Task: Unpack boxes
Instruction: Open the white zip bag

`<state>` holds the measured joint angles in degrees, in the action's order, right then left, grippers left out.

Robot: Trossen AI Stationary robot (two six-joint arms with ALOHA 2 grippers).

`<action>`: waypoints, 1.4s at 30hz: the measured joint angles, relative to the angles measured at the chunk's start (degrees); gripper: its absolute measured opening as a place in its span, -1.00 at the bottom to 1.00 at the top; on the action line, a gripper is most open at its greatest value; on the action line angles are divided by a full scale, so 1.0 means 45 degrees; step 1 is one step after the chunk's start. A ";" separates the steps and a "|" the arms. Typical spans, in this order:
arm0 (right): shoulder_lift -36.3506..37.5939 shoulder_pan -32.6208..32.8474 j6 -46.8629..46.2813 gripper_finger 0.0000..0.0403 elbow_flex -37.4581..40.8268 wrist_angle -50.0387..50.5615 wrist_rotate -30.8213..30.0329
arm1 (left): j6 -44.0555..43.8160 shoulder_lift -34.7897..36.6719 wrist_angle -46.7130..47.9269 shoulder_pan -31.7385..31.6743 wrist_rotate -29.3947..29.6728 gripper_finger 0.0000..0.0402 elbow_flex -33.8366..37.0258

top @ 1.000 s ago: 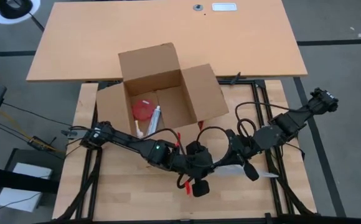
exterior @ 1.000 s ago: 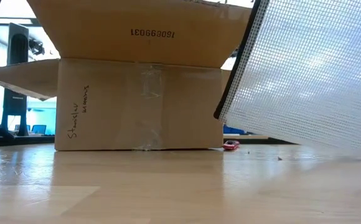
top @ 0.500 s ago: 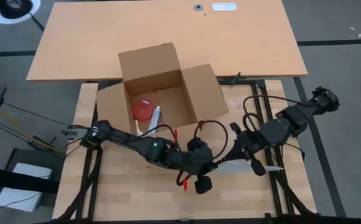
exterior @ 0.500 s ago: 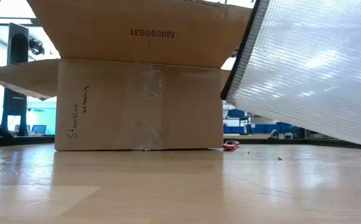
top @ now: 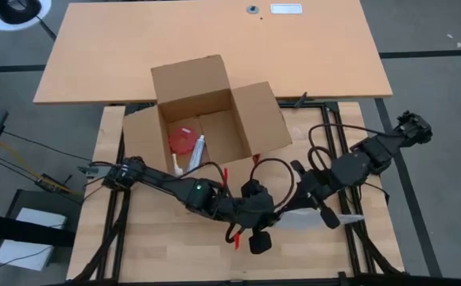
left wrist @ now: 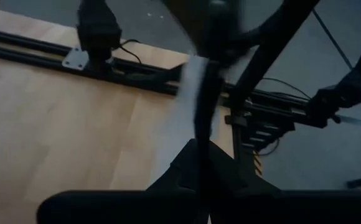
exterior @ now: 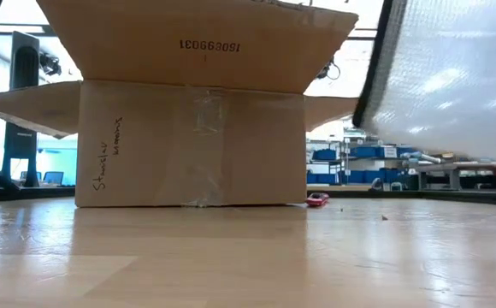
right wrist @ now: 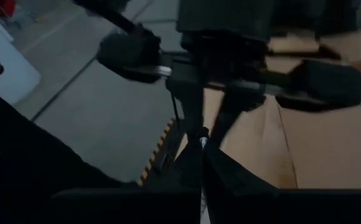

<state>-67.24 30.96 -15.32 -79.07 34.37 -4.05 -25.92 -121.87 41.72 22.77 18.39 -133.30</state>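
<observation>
Cardboard carton (top: 207,111) gapes; claws (top: 282,216) pinch translucent mesh bag (exterior: 453,85).

I see matt brown cardboard on the carton (exterior: 192,141), with a glossy clear tape strip (exterior: 207,128) down its side. The worktop (exterior: 231,257) is pale, smooth wood with a slight sheen. The bag (exterior: 453,85) looks like translucent meshed plastic.
</observation>
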 joint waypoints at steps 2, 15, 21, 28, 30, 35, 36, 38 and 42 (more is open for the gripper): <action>0.0057 -0.0013 0.0096 -0.99 0.0008 -0.0293 0.0006 | 0.0013 0.0018 0.0197 -0.0023 0.0039 -0.93 -0.0134; 0.0361 -0.0180 -0.0012 -1.00 0.0029 -0.0464 0.0077 | -0.0643 0.0190 0.0897 -0.0302 -0.0083 -0.32 -0.0066; 0.0641 -0.0152 -0.0348 -1.00 0.0039 -0.0924 0.0172 | -0.0638 0.0190 0.0574 -0.0287 -0.0338 -0.12 -0.0069; 0.0713 -0.0078 -0.0368 -1.00 0.0050 -0.1423 0.0178 | -0.0030 0.0206 -0.0030 -0.0302 -0.0252 -0.12 -0.0070; 0.0713 -0.0078 -0.0382 -1.00 0.0053 -0.1528 0.0178 | 0.0293 0.0209 -0.0289 -0.0299 -0.0243 -0.12 -0.0081; 0.0713 -0.0078 -0.0350 -1.00 0.0053 -0.2146 0.0178 | 0.0742 0.0209 -0.0353 -0.0302 -0.0241 -0.13 -0.0081; 0.0713 -0.0076 -0.0348 -1.00 0.0053 -0.2170 0.0186 | 0.0751 0.0209 -0.0362 -0.0302 -0.0236 -0.14 -0.0081; 0.0708 -0.0077 -0.0363 -1.00 0.0053 -0.2162 0.0243 | 0.0755 0.0209 -0.0352 -0.0307 -0.0236 -0.22 -0.0081; 0.0659 -0.0073 -0.1203 -0.97 0.0058 -0.2317 0.0251 | 0.0615 0.0209 -0.0202 -0.0307 -0.0236 -0.62 -0.0081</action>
<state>-64.27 30.63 -20.73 -78.81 23.95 -2.92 -23.16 -120.92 40.81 21.39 17.32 -133.67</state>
